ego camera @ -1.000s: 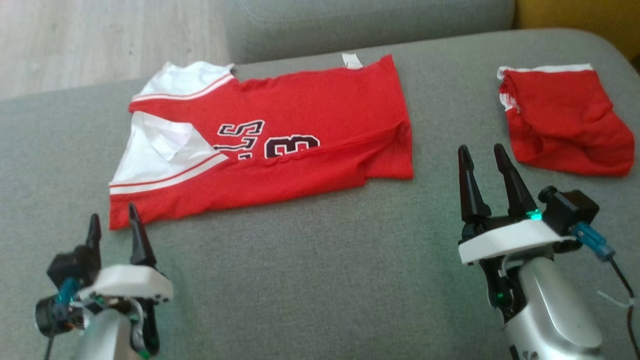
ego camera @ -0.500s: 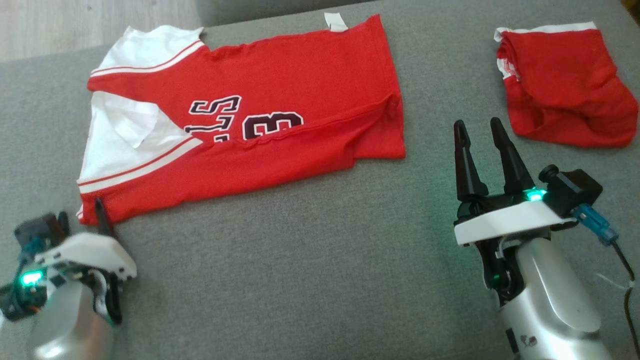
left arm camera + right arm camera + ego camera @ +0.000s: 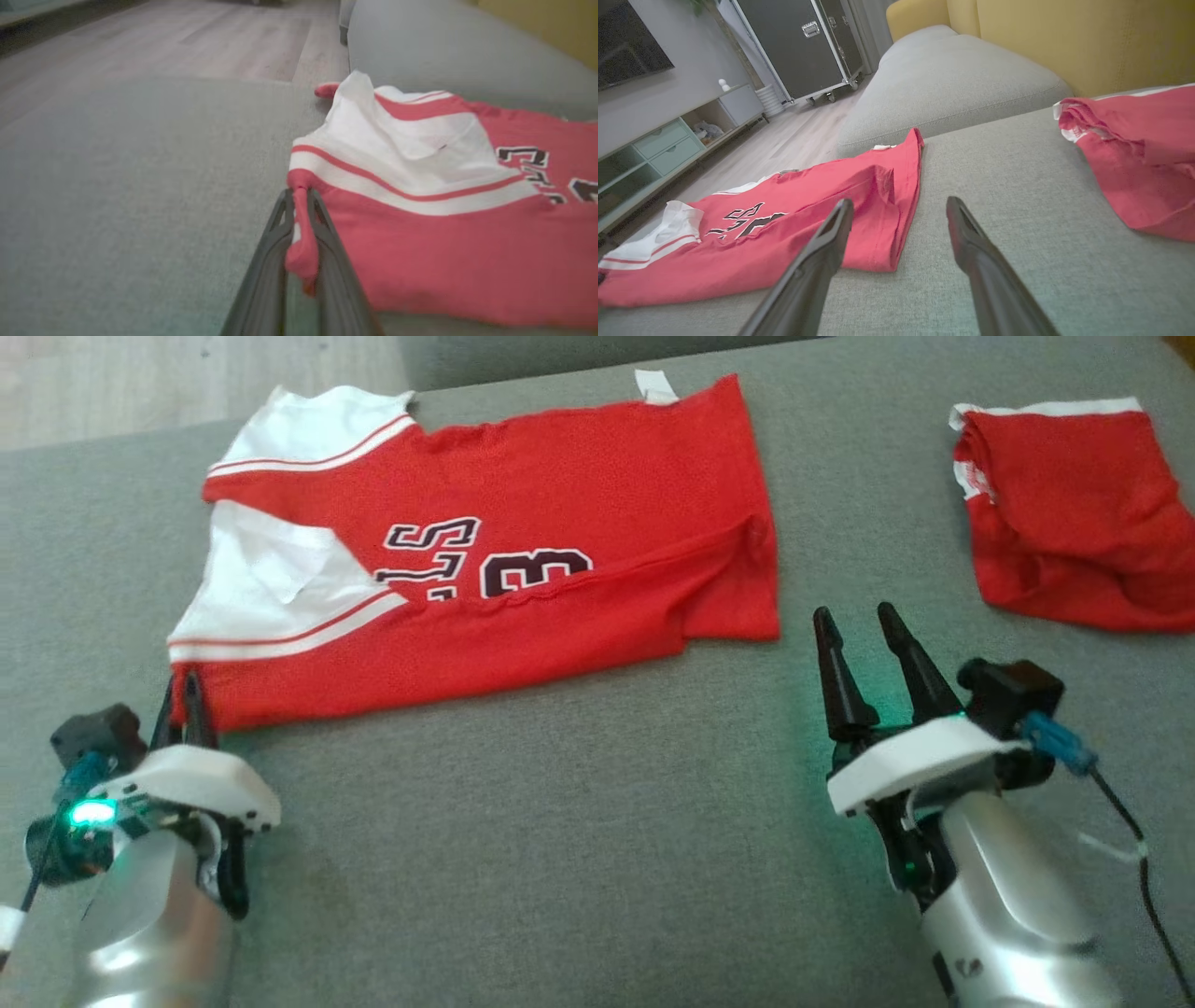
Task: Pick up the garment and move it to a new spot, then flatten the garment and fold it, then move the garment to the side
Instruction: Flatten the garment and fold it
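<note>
The garment (image 3: 560, 513) is a red jersey with white sleeves and dark lettering, lying partly folded on a grey sofa cushion (image 3: 579, 821). My left gripper (image 3: 183, 686) is shut on the garment's near left corner; the left wrist view shows a pinch of red cloth of the garment (image 3: 420, 242) between the two fingers of the left gripper (image 3: 301, 198). My right gripper (image 3: 851, 618) stands open above the cushion, just right of the garment's near right corner, touching nothing. In the right wrist view the garment (image 3: 794, 224) lies ahead and left of the right gripper (image 3: 900, 203).
A second red cloth with white trim (image 3: 1074, 513) lies crumpled at the far right of the cushion, and shows as the red cloth (image 3: 1143, 163) in the right wrist view. Wooden floor (image 3: 93, 373) lies beyond the cushion's far left edge. A yellow sofa back (image 3: 1064, 37) rises at right.
My left gripper moved forward to the garment's near left corner and shut on it. The head camera tilted and shifted. The right gripper stayed open.
</note>
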Robot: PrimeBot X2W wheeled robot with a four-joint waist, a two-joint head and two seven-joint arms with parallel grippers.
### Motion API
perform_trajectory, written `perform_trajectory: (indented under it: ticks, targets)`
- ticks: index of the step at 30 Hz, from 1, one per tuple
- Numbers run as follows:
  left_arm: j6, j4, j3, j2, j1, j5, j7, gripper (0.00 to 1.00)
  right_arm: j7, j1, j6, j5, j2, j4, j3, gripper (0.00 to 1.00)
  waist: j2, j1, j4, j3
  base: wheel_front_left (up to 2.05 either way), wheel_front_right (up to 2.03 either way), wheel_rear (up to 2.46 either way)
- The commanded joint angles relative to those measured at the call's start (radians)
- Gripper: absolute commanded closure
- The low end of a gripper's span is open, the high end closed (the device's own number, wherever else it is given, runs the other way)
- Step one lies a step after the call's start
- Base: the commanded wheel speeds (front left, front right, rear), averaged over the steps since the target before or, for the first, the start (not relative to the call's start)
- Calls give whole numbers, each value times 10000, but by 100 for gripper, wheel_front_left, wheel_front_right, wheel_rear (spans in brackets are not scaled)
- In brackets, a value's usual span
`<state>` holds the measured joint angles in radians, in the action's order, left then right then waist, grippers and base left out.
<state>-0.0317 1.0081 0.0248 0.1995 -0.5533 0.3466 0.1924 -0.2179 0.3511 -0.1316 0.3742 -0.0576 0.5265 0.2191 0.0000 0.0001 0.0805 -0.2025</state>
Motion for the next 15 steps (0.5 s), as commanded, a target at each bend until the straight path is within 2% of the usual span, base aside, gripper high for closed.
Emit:
perform_trajectory:
  ticks: [1, 7, 15]
  targets:
    - [-32, -367, -232, 296, -251, 28, 203, 100, 59, 487, 9, -68, 74, -189, 210, 0, 0, -1, -115, 84, 0, 0, 0]
    - [-335, -1770, -17, 86, -424, -183, 659, 100, 1072, 1345, 9, 533, 74, 1218, 164, 0, 0, -1, -523, 138, 0, 0, 0]
    - [-514, -4344, 268, -189, -93, -795, 690, 100, 2169, 3014, 9, 1038, 74, 3818, -30, 0, 0, -1, -1001, -29, 0, 0, 0]
